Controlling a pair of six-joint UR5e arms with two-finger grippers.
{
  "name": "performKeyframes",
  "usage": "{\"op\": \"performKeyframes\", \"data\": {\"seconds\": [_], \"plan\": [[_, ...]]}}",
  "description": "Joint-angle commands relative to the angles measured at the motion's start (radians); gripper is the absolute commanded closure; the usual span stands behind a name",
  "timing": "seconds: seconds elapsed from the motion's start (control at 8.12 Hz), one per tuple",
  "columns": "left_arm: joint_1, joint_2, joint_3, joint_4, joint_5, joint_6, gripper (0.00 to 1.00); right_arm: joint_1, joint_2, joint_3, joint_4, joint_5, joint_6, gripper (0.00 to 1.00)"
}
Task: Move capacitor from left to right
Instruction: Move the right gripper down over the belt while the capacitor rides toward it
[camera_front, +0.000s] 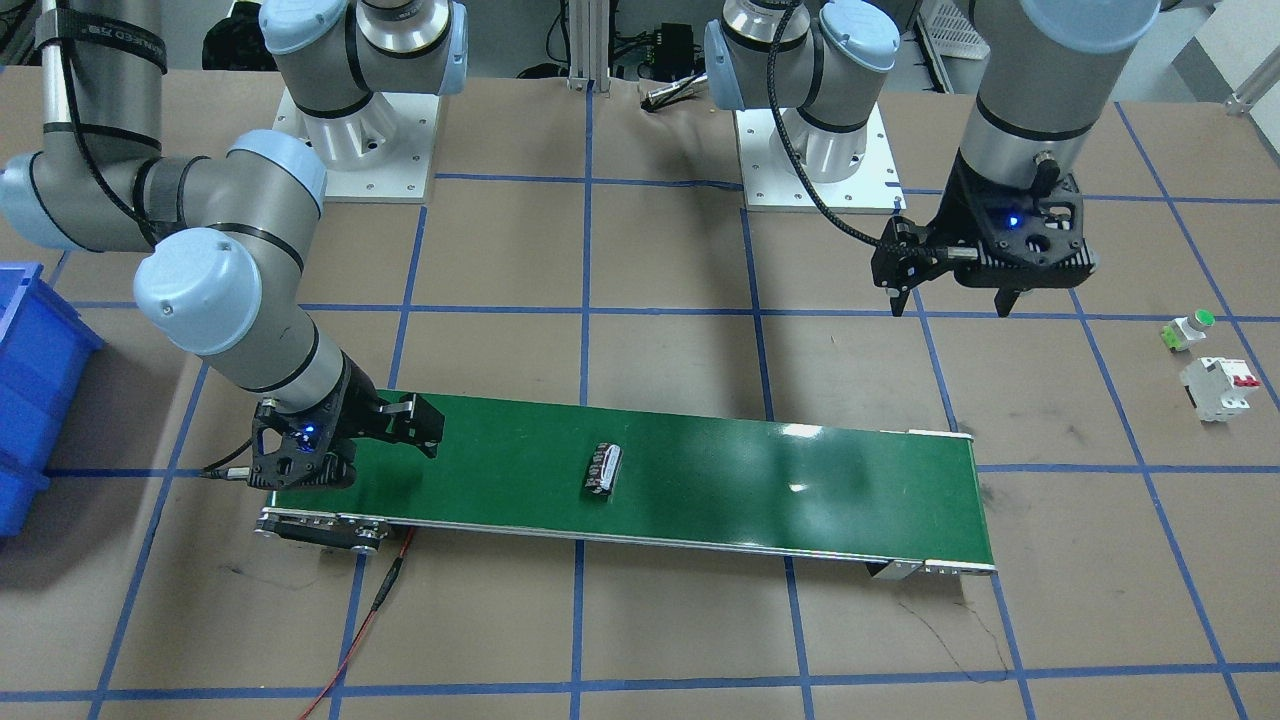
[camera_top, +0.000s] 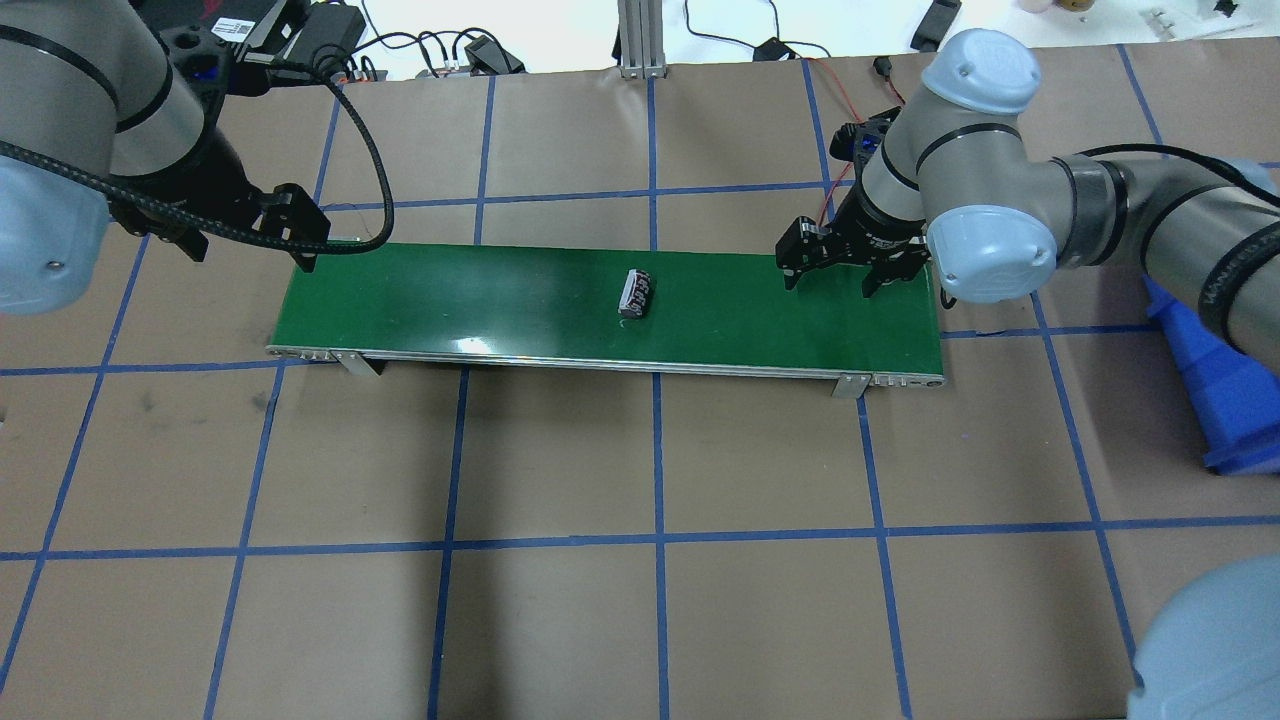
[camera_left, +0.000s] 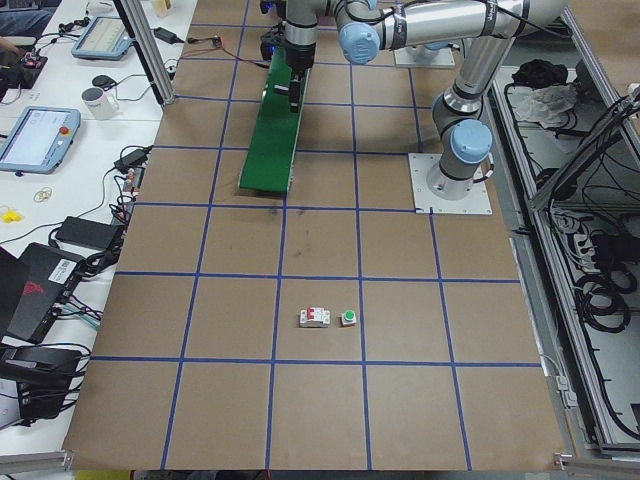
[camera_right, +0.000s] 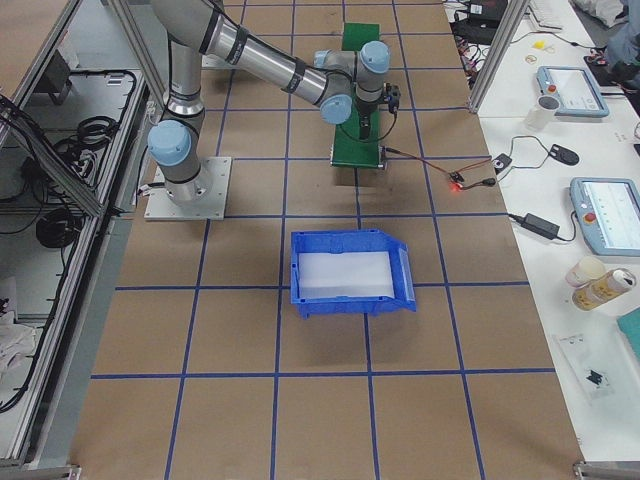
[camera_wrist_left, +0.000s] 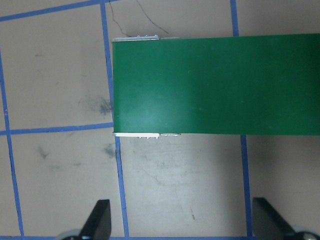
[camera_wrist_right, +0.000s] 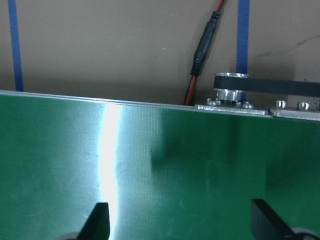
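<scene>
Two robot arms work at one brown table marked with a blue tape grid. One long green conveyor belt (camera_front: 800, 470) lies across the middle of the front-facing view.

One capacitor (camera_front: 603, 470), a stubby dark cylinder with pale marks, lies on its side on the belt near the centre of the frame, about midway along the belt and well apart from both grippers.

The left gripper (camera_front: 952, 303) hangs in the upper right of the front-facing view, above the bare table beside the belt's right-hand end. Its two fingers (camera_wrist_left: 97, 222) are spread wide with nothing between them; its wrist view shows the belt's end and the table below.

The right gripper (camera_top: 830, 285) sits in the upper right of the overhead view, low over the belt's right-hand end. Its two fingers (camera_wrist_right: 98, 220) are also spread wide and hold nothing; only the green belt surface lies beneath them.

At the right edge of the front-facing view, on the table, stand one white circuit breaker (camera_front: 1218, 388) with a red switch and, just beside it, one white push-button (camera_front: 1187, 330) with a green cap.

One blue bin (camera_front: 30, 390) rests at the left edge.
</scene>
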Motion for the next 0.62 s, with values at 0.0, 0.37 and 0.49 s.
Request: {"op": "performKeyframes", "data": {"seconds": [0.0, 0.37, 0.49], "plan": [[-0.003, -0.016, 0.004, -0.061, -0.008, -0.077, 0.00, 0.000, 0.006, 0.001, -0.004, 0.003, 0.052, 0.00], [-0.011, -0.018, 0.010, -0.099, -0.050, -0.085, 0.00, 0.012, 0.005, 0.001, -0.006, 0.005, 0.064, 0.00], [-0.011, -0.025, 0.010, -0.119, -0.054, -0.085, 0.00, 0.037, 0.005, 0.001, -0.009, 0.006, 0.114, 0.00]]}}
